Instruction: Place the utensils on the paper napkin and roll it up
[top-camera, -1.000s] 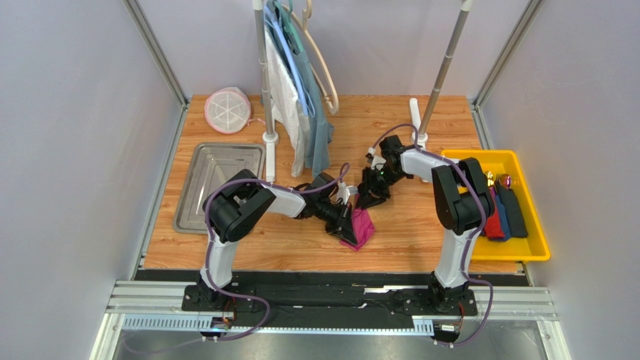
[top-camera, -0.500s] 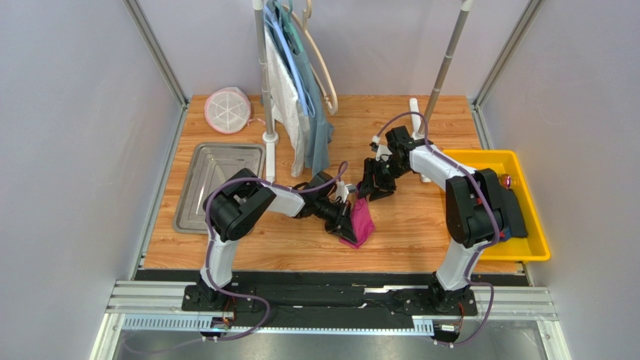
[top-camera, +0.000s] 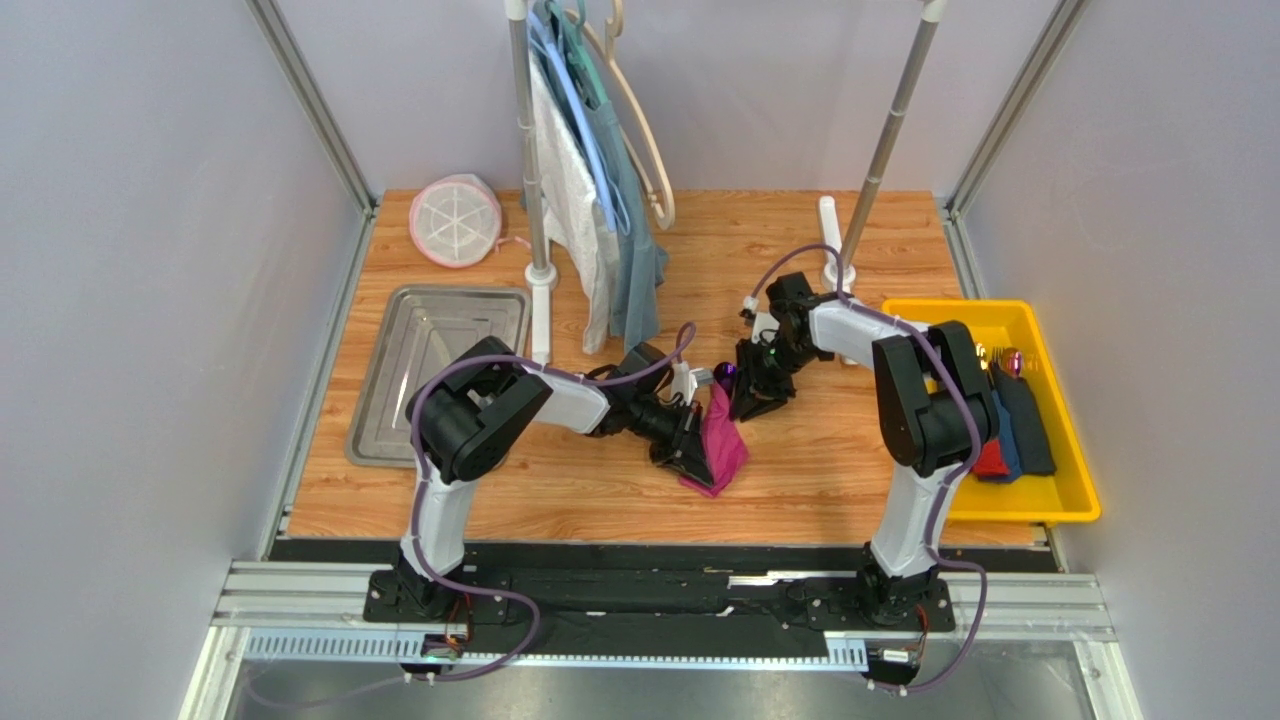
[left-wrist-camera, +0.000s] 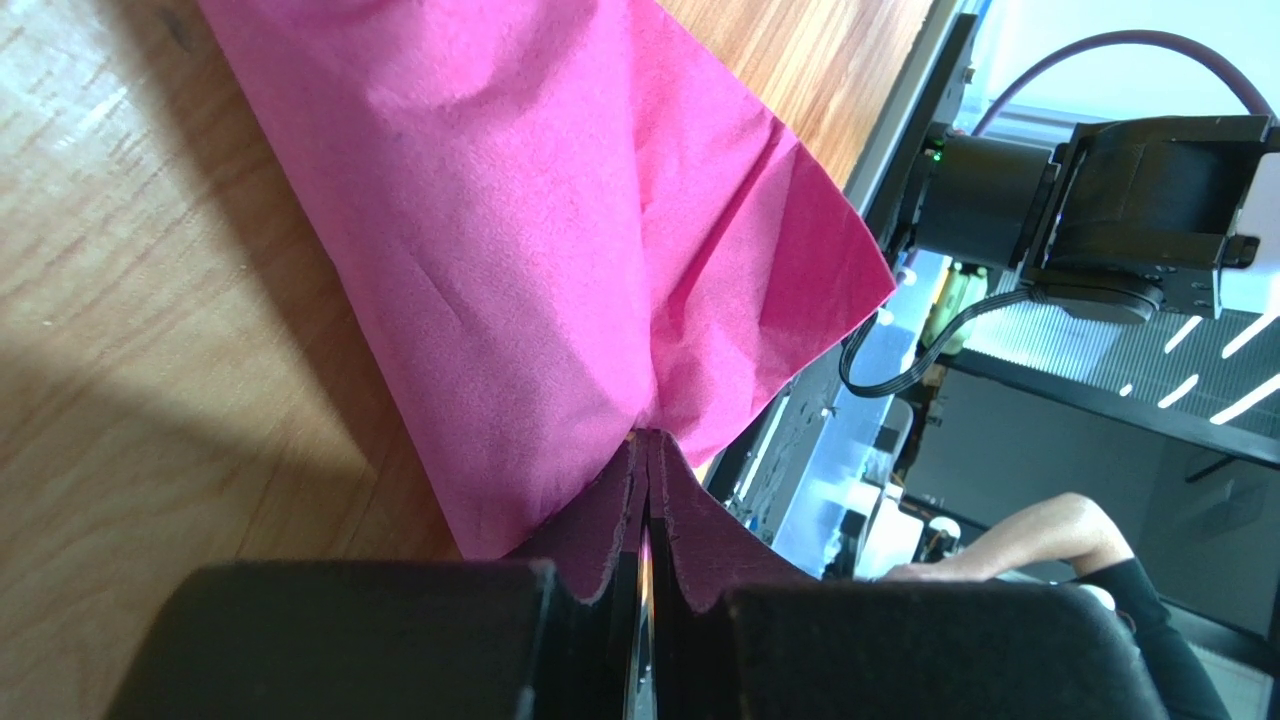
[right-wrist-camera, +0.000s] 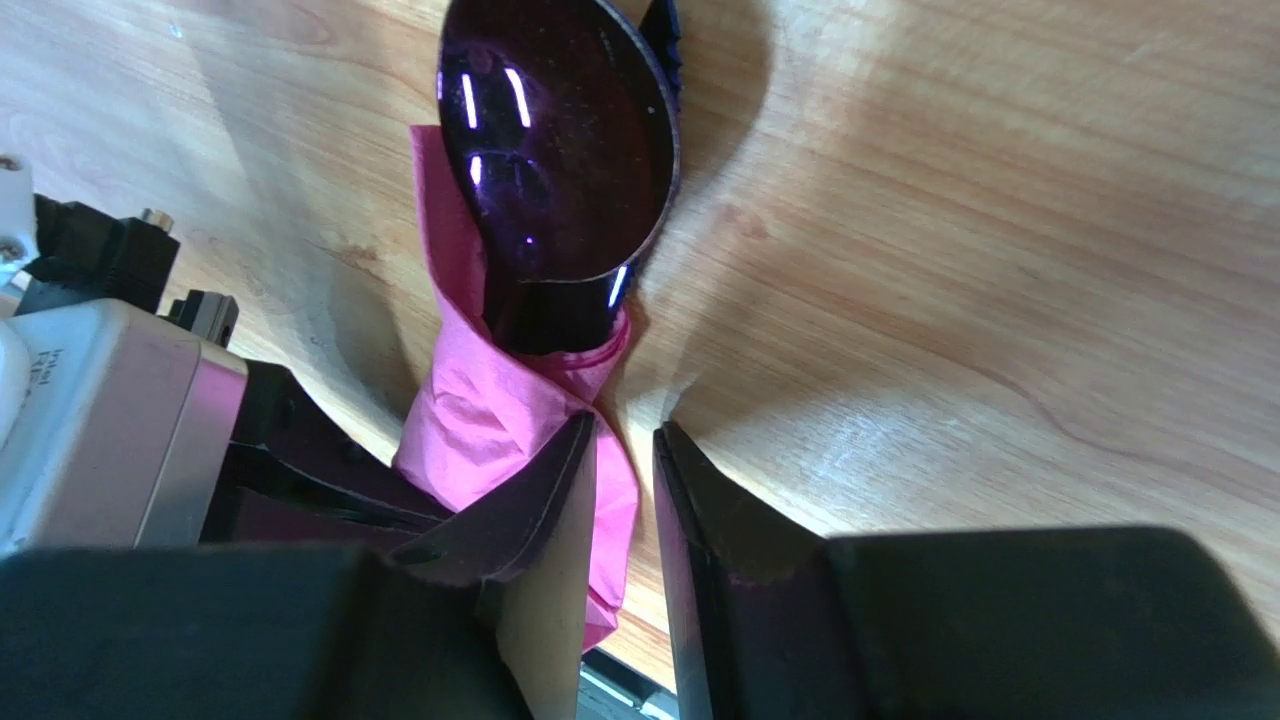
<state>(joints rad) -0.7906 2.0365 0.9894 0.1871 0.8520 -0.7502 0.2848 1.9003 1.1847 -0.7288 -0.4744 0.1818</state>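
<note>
The magenta paper napkin (top-camera: 726, 447) lies folded around the dark-purple utensils at the table's middle. My left gripper (top-camera: 691, 443) is shut on its near edge, pinching the paper (left-wrist-camera: 571, 225) between the fingertips (left-wrist-camera: 609, 518). In the right wrist view a glossy purple spoon bowl (right-wrist-camera: 559, 135) sticks out of the wrapped napkin (right-wrist-camera: 504, 413), with another utensil tip behind it. The bowl also shows in the top view (top-camera: 724, 369). My right gripper (top-camera: 751, 396) sits at the napkin's far end, its jaws a narrow gap apart (right-wrist-camera: 624, 450) over the wood and the napkin's edge, gripping nothing that I can see.
A yellow bin (top-camera: 1052, 507) at the right holds a red bundle (top-camera: 987, 458), a dark blue bundle (top-camera: 1029, 428) and more cutlery. A metal tray (top-camera: 428, 368) lies at the left. A clothes rack (top-camera: 538, 278) with hanging garments and a second pole (top-camera: 887, 135) stand behind.
My right arm swung back toward the rack, then returned to the napkin's far end. The spoon bowl now shows there. My left gripper kept hold of the napkin.
</note>
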